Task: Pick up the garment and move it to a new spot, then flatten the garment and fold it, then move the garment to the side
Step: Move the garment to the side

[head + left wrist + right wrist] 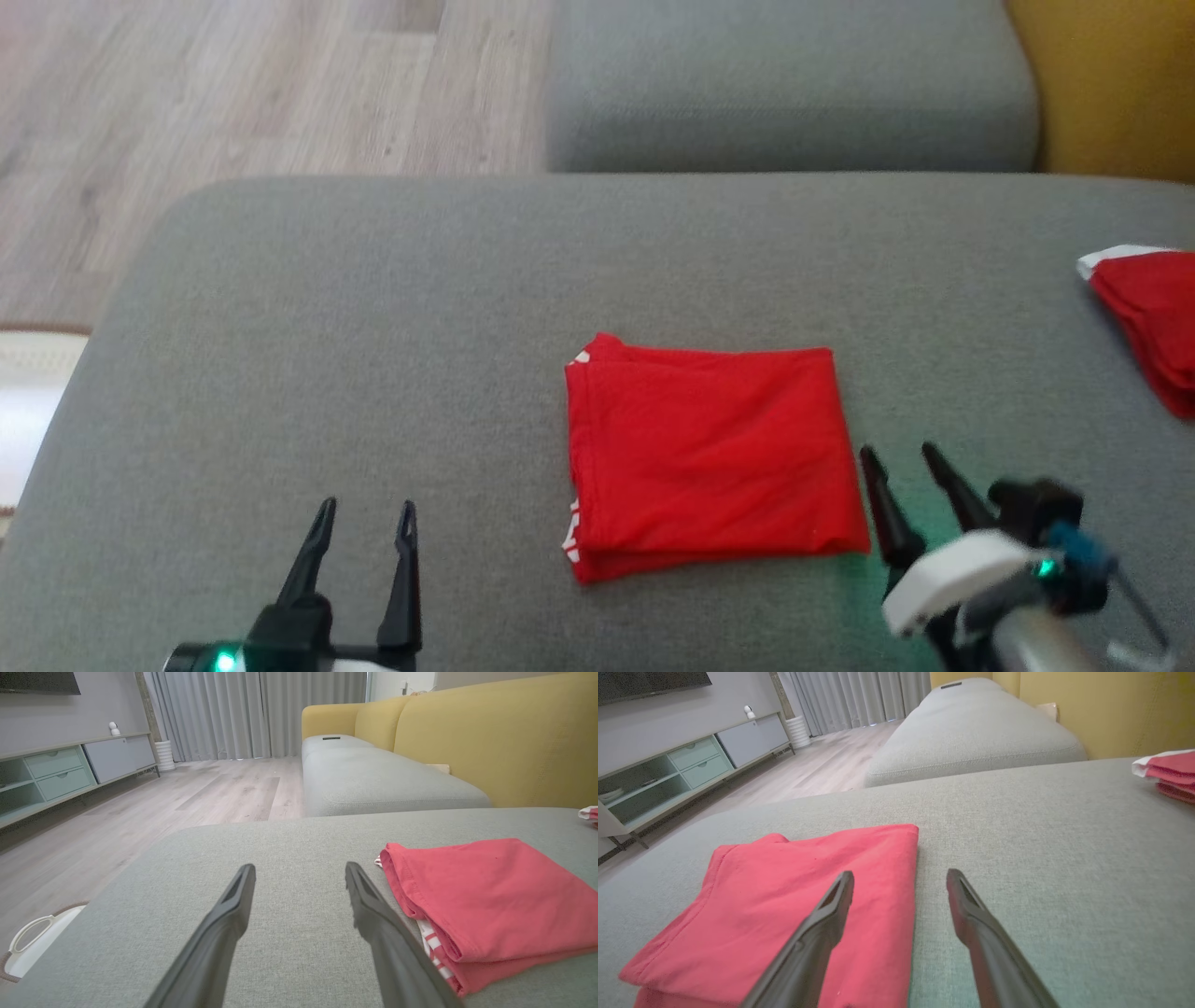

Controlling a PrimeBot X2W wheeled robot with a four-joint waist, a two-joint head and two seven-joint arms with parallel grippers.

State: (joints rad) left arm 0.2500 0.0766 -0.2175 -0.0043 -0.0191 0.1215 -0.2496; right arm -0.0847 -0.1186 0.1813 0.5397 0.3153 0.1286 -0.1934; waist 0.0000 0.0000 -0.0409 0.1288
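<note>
1. Your left gripper [367,509] is hovering over the bare grey cushion [327,308] with fingers spread wide and nothing between them, off to the left of the garment [709,457].
2. Your right gripper [898,450] is sitting spread apart too, empty, just beside the garment's right edge; in the right wrist view its left finger [822,924] is overlapping the red fabric, but you can't tell if it's touching.
3. You're looking at the red garment lying folded into a neat rectangle near the middle of the cushion, white-striped bits peeking out along its left edge.
4. Another red pile [1153,317] is sitting well apart, at the cushion's far right.
</note>
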